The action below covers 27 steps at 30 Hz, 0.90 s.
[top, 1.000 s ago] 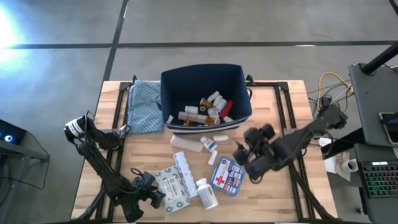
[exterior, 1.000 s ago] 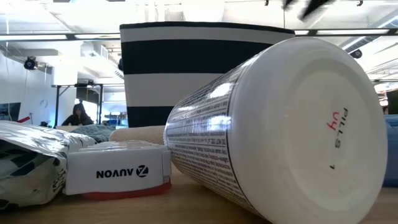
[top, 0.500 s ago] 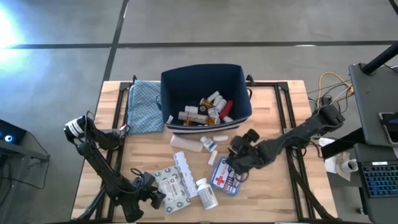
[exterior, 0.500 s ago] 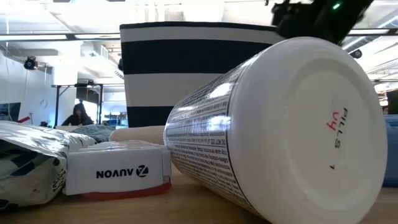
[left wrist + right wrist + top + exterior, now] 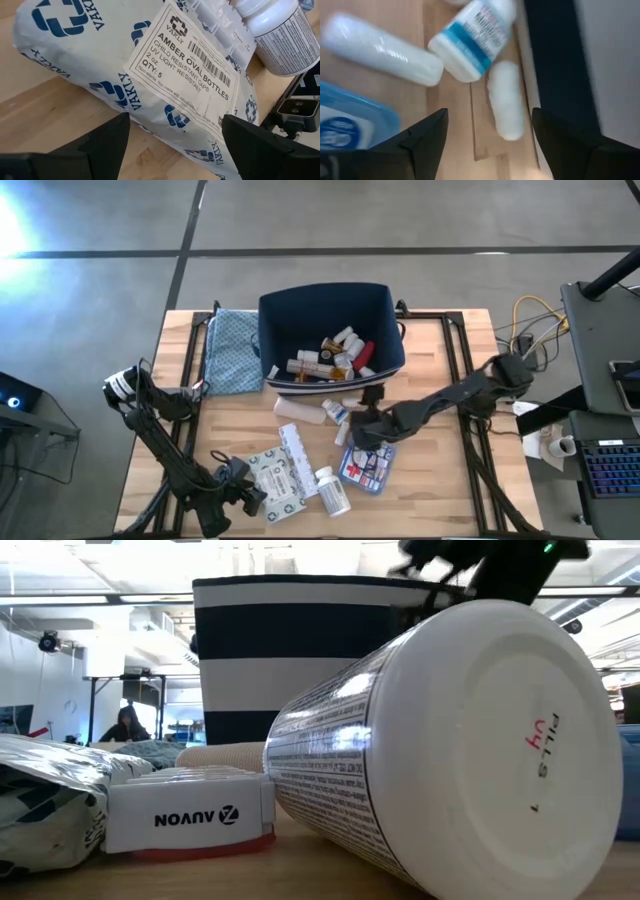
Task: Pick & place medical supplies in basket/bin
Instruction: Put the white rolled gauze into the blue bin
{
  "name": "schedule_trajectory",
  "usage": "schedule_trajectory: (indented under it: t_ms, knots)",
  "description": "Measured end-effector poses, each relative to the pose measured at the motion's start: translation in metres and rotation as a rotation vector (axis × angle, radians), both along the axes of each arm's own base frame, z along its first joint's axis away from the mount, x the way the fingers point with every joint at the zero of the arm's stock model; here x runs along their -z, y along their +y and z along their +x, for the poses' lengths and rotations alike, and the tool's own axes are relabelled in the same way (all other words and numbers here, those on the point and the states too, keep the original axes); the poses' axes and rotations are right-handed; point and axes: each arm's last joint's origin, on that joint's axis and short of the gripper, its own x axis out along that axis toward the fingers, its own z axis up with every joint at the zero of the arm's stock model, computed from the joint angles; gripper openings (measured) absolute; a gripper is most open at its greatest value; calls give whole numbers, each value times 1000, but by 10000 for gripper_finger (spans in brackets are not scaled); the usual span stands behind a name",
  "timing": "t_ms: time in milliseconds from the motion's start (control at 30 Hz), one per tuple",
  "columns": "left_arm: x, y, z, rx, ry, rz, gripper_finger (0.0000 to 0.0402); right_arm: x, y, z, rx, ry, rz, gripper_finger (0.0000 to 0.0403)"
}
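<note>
While open, right pincer (image 5: 352, 430) hovers over small bottle (image 5: 334, 411) beside bin (image 5: 380, 330).

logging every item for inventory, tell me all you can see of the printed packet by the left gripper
The printed packet is a soft, plump grey-white plastic mailer covered in blue cross logos and the word VAKLY. A white label on it reads amber oval bottles, child resistant caps, with a barcode. It lies flat on the wooden table near the front edge, right ahead of the open left gripper, which is not holding it. A ribbed white pill strip lies against its far side, and a white pill bottle lies just beyond.
</note>
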Motion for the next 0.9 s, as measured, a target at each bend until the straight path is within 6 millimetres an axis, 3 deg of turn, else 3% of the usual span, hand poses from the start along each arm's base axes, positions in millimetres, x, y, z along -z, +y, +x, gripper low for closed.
schedule_trajectory:
  t_ms: [300,433,567,900]
  knots:
    - [0,0,0,-29,-1,-26,295,15,-24,31,22,73,-38,248]
    - [0,0,0,-34,-3,-32,295,16,-40,38,43,86,76,239]
    - [0,0,1,-44,-4,-42,295,19,-51,39,61,103,218,233]
    - [0,0,1,-47,-5,-45,295,29,-53,29,129,128,270,225]
